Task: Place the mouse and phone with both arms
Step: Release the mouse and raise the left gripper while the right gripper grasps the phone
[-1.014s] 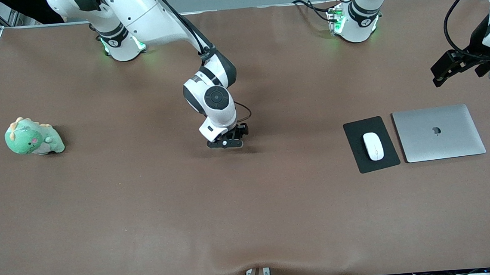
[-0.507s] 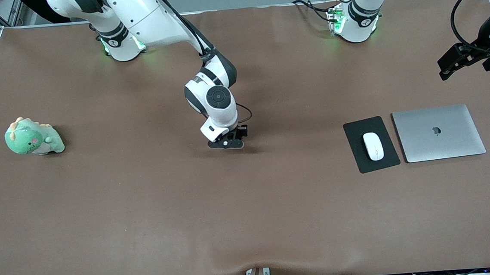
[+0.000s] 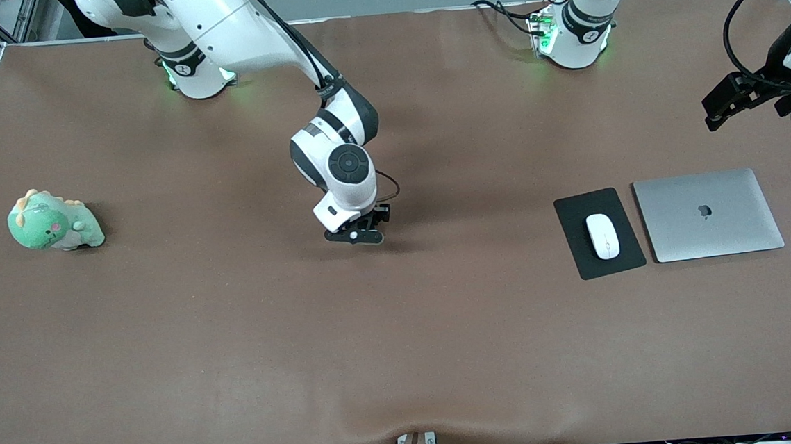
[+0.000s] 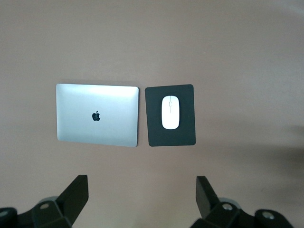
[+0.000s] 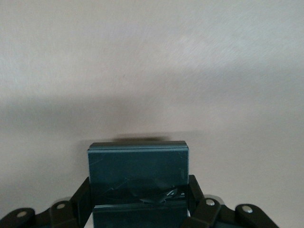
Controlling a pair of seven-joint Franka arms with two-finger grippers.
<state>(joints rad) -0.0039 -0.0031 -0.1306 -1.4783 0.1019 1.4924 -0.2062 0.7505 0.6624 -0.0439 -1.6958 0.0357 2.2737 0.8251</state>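
Observation:
The white mouse [image 3: 603, 236] [image 4: 170, 112] lies on a black mouse pad [image 3: 583, 264] [image 4: 156, 128] toward the left arm's end of the table. My right gripper [image 3: 355, 235] [image 5: 138, 190] hangs low over the middle of the table, shut on the phone [image 5: 137, 164], a dark slab that sticks out from between its fingers. In the front view the phone is hidden under the hand. My left gripper [image 3: 721, 105] [image 4: 141, 179] is open and empty, high over the table's edge at the left arm's end, above and apart from the mouse.
A closed silver laptop [image 3: 708, 214] [image 4: 97, 115] lies beside the mouse pad, toward the left arm's end. A green dinosaur plush [image 3: 53, 221] sits near the right arm's end. Brown cloth covers the table.
My right gripper has shut on the phone and shifted slightly toward the right arm's end. My left gripper has drifted a little over the table's edge.

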